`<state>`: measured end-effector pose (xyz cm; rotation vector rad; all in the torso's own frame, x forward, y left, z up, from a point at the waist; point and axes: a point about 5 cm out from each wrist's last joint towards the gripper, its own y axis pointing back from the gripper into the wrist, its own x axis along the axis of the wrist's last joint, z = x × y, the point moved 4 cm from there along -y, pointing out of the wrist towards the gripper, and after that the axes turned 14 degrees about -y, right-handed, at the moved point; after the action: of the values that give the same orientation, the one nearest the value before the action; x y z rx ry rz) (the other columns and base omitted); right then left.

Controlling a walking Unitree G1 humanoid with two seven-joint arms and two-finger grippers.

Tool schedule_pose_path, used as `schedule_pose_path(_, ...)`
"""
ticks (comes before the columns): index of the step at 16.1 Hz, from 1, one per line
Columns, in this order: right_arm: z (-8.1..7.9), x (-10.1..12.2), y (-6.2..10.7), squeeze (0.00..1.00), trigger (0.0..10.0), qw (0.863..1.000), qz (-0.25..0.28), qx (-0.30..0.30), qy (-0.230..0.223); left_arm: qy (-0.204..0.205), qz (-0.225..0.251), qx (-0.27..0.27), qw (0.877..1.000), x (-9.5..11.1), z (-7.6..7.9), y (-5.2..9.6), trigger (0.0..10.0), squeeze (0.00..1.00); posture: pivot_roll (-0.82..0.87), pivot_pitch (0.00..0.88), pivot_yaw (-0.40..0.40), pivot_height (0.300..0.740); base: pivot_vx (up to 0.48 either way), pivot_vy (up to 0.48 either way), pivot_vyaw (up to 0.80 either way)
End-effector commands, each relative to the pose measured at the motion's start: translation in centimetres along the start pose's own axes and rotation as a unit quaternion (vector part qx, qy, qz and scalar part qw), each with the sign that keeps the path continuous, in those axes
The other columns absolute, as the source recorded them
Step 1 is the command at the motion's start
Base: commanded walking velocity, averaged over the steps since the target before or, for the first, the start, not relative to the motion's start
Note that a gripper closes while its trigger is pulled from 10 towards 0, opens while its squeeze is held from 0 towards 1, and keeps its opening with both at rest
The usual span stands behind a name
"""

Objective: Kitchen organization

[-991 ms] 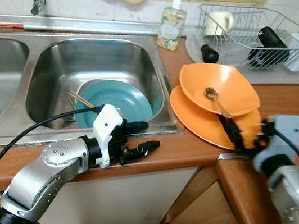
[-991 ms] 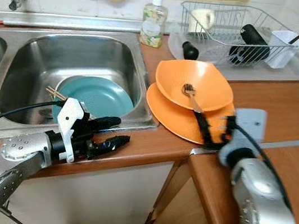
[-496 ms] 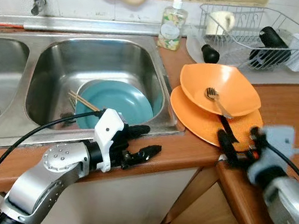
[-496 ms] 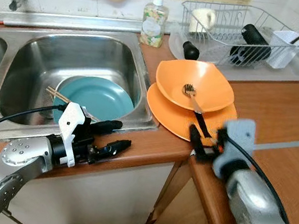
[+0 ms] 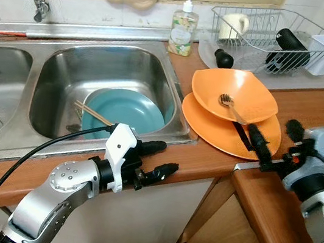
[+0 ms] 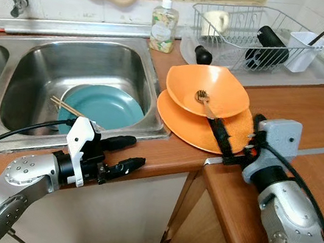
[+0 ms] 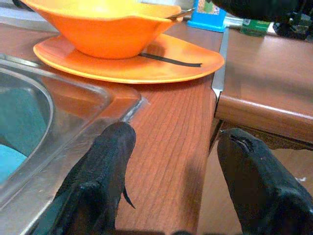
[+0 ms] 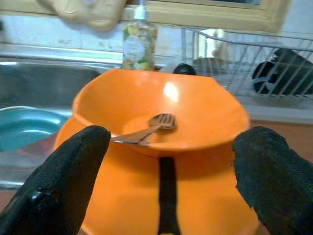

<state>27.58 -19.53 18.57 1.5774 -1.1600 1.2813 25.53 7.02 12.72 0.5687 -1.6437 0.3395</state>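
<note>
Stainless steel double sink (image 5: 113, 58) at 10 o'clock; round teal plate (image 5: 128, 111) lies flat in its right basin, pair of wooden chopsticks (image 5: 92, 112) across the plate's left edge.

Left claw (image 5: 157, 159) at 7 o'clock, hovers over the front edge of the brown wooden counter (image 5: 199, 161), just in front of the basin. Fingers spread, holding nothing.

Clear soap pump bottle (image 5: 184, 24) at 12 o'clock against the backsplash.

Orange square-ish plastic bowl (image 5: 235, 95) sits in the flat orange plastic plate (image 5: 222, 131) at 1 o'clock, on the counter right of the sink. Metal fork: tines in the bowl, handle at the bowl rim. Separate black strip on the plate.

Right claw (image 5: 271, 135) at 3 o'clock, at the plate's near-right edge, released, fingers wide apart. Wrist view looks straight at the bowl, a finger (image 8: 63, 171) either side. Near finger appears to lie over the plate rim; contact unclear.

White wire dish rack (image 5: 274, 37) at 2 o'clock, mug, black bottle and white cup inside.

Handling, my read: bowl and plate look light, stiff, glossy, likely slippery. Pinch the bowl wall at the near rim, one finger inside, one out. Fork is loose: it'll slide or tip if the bowl tilts. Take it out first, by the metal handle, or lift level.
</note>
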Motion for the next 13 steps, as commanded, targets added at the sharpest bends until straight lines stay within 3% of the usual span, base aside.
schedule_pose_path(1, -0.3, 0.3, -0.2, 0.0, 10.0, 1.0, 0.004, 0.013, 0.006, -0.011, 0.001, 0.003, 1.0, 0.2, -0.1, 0.1, 10.0, 0.0, -0.19, 0.0, 0.032, 0.74, 0.0, 0.0, 0.0)
schedule_pose_path(4, 0.4, 0.7, -0.2, 0.0, 10.0, 1.0, 0.014, 0.0, 0.01, -0.011, -0.003, 0.006, 1.0, 0.0, 0.0, 0.3, 10.0, 0.0, -0.18, 0.0, 0.022, 0.74, 0.0, 0.0, 0.0)
schedule_pose_path(7, 1.1, 2.7, 0.3, 0.0, 10.0, 0.997, 0.061, -0.002, -0.038, -0.01, -0.003, 0.005, 1.0, -0.1, 0.1, 0.3, 10.0, 0.0, -0.19, 0.0, 0.023, 0.74, 0.0, 0.0, 0.0)
schedule_pose_path(9, 1.6, 2.3, 0.6, 0.0, 10.0, 0.999, 0.047, -0.012, -0.021, -0.009, -0.003, 0.004, 1.0, -0.1, 0.2, 0.2, 10.0, 0.0, -0.19, 0.0, 0.025, 0.74, 0.0, 0.0, 0.0)
schedule_pose_path(10, 2.4, 1.2, 1.0, 0.0, 10.0, 0.999, 0.015, -0.026, 0.016, -0.01, -0.003, 0.001, 1.0, -0.1, 0.2, 0.2, 10.0, 0.0, -0.19, 0.0, 0.026, 0.74, 0.0, 0.0, 0.0)
schedule_pose_path(13, 2.4, 0.6, 1.2, 0.0, 10.0, 0.999, 0.003, -0.028, 0.021, -0.011, -0.004, -0.001, 1.0, -0.1, 0.2, 0.1, 10.0, 0.0, -0.19, 0.0, 0.029, 0.74, 0.0, 0.0, 0.0)
